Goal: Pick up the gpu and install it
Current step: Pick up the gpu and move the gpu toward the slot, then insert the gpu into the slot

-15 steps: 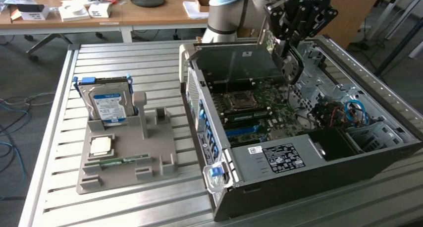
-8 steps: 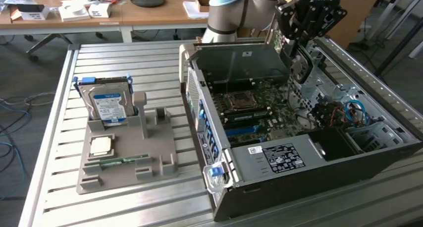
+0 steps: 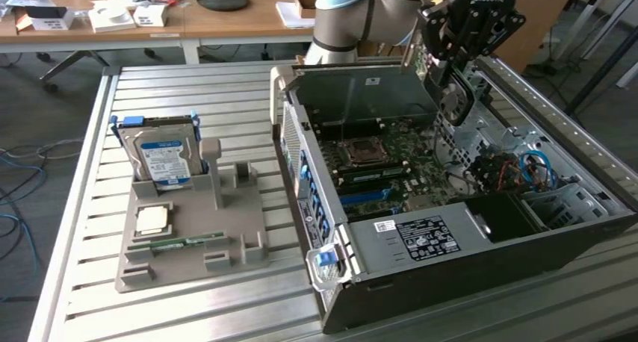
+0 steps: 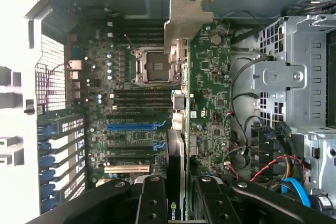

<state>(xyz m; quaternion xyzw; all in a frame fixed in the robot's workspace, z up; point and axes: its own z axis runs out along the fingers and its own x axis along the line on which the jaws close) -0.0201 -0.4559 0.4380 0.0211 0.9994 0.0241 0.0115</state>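
Note:
The gpu (image 3: 455,101) hangs edge-down over the open computer case (image 3: 429,241), above the motherboard (image 3: 384,159) on its far side. My gripper (image 3: 447,62) is shut on the card's upper edge. In the wrist view the gpu (image 4: 176,150) runs edge-on away from my gripper (image 4: 176,195), a black finger (image 4: 152,203) on each side of it. Its silver bracket (image 4: 186,17) sits at the far end, near the case wall. The motherboard (image 4: 210,93) with its bare processor socket (image 4: 152,66) and blue slot (image 4: 131,127) lies below the card, apart from it.
A grey parts holder (image 3: 190,237) stands on the slatted table (image 3: 179,95) at the exterior view's left. It carries a hard drive (image 3: 164,159), a processor chip (image 3: 152,219) and a memory stick (image 3: 185,243). Cables (image 3: 518,170) and a drive cage (image 4: 294,77) crowd the case's other side.

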